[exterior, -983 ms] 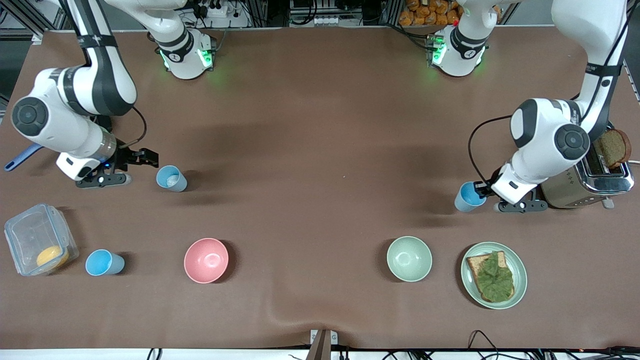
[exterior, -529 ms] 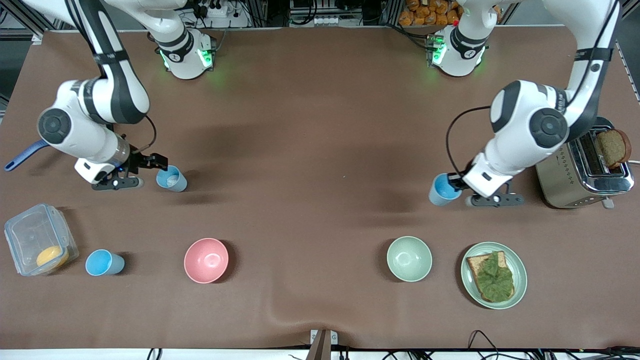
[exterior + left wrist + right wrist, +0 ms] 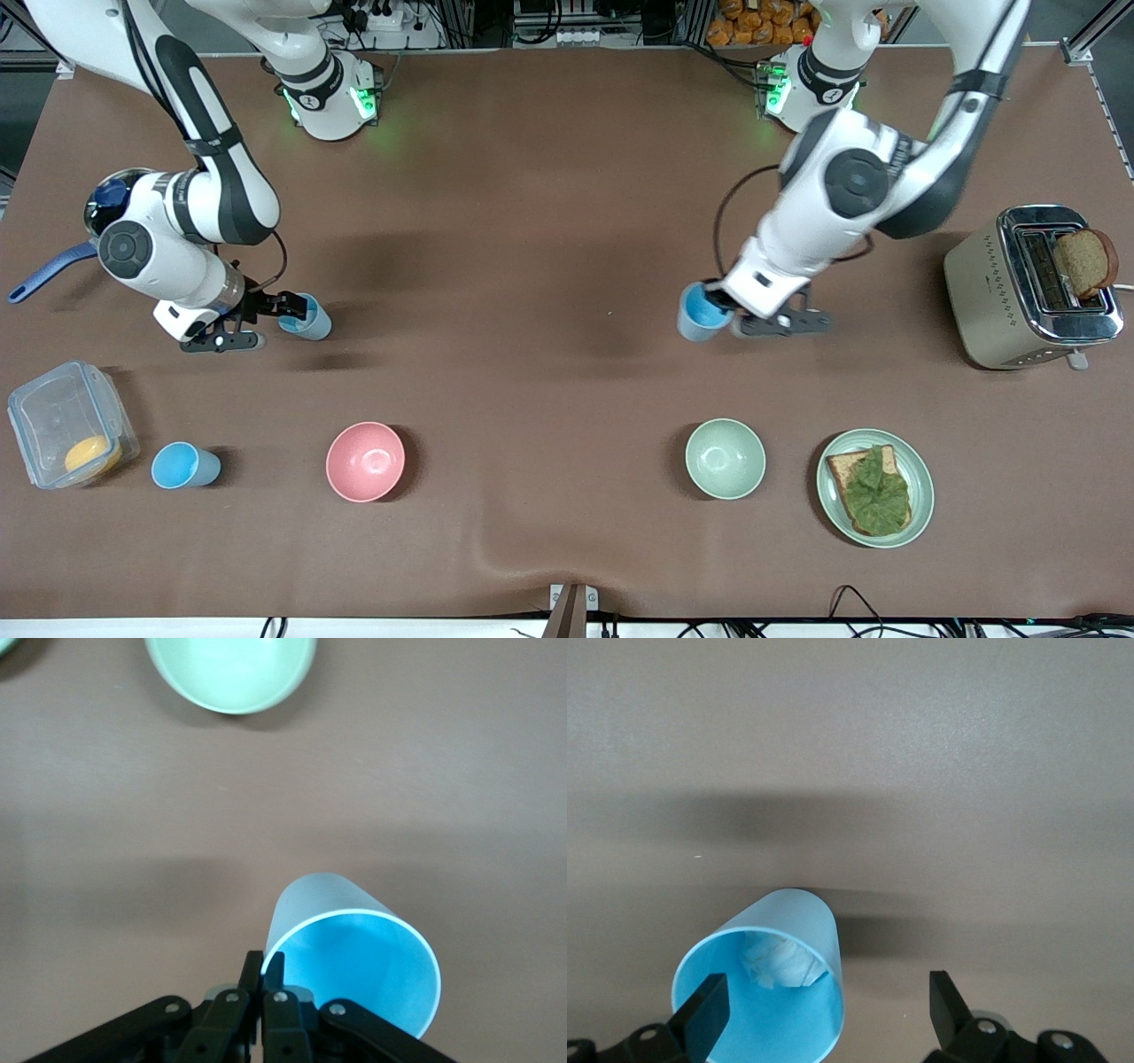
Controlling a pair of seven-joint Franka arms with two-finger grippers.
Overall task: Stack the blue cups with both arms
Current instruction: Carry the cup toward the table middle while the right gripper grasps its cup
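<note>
My left gripper (image 3: 722, 307) is shut on the rim of a blue cup (image 3: 701, 313) and holds it over the middle of the table; in the left wrist view one finger of the gripper (image 3: 263, 967) is inside the cup (image 3: 354, 961) and one outside. My right gripper (image 3: 289, 309) is open at a second blue cup (image 3: 310, 319) that stands on the table and has a white crumpled wad inside. In the right wrist view the gripper (image 3: 824, 1010) straddles that cup's (image 3: 757, 992) wall. A third blue cup (image 3: 182, 466) stands nearer the front camera, beside the clear box.
A pink bowl (image 3: 365, 461) and a green bowl (image 3: 725, 458) stand nearer the front camera. A plate with toast and lettuce (image 3: 921, 509) lies beside the green bowl. A toaster (image 3: 1010, 301) stands at the left arm's end. A clear box (image 3: 53, 416) is at the right arm's end.
My left arm has carried its blue cup from beside the toaster toward the middle of the table. My right gripper has moved down to the second cup, one finger now inside it.
</note>
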